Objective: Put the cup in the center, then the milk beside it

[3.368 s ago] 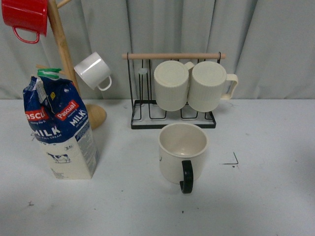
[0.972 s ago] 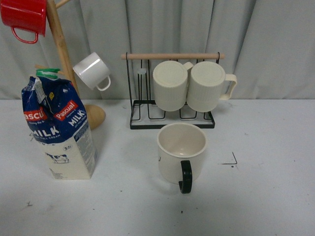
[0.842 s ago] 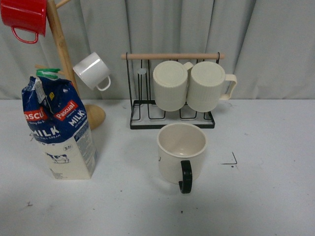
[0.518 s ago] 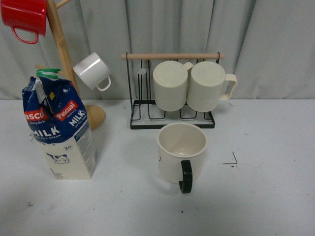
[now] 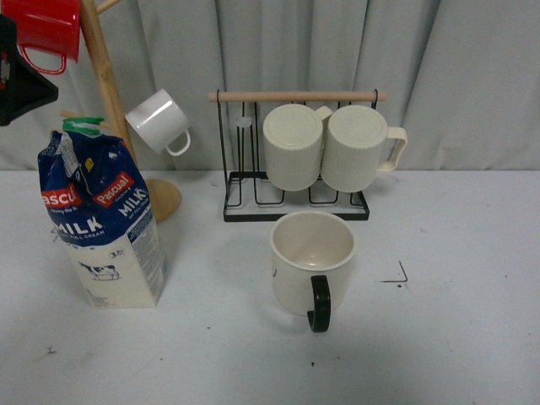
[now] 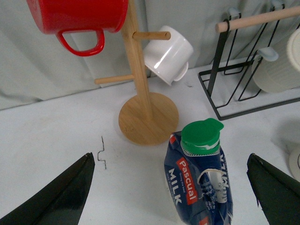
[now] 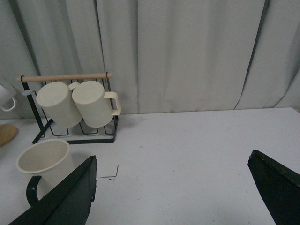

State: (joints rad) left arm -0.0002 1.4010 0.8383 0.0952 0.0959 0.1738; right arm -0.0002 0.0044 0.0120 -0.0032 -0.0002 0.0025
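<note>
Item: left arm [image 5: 15,80], a dark shape newly entered at the upper edge of the front view, far left of the rack [image 5: 295,96]; it was absent there half a second ago. Left gripper [image 6: 169,157]: jaws spread wide, nothing held, hanging above the milk [image 5: 101,228], whose green cap lies between the two fingers in the wrist view. Milk: upright on the table [image 5: 472,337], well left of the rack, unmoved. Cup [image 5: 310,261]: upright, just in front of the rack, handle toward the robot, unmoved; judged already central, so the first step looks done. Right gripper [image 7: 173,157]: jaws likewise wide apart, empty, looking in from right of the rack. Reading: approach to the milk begun, grasp not yet made.
</note>
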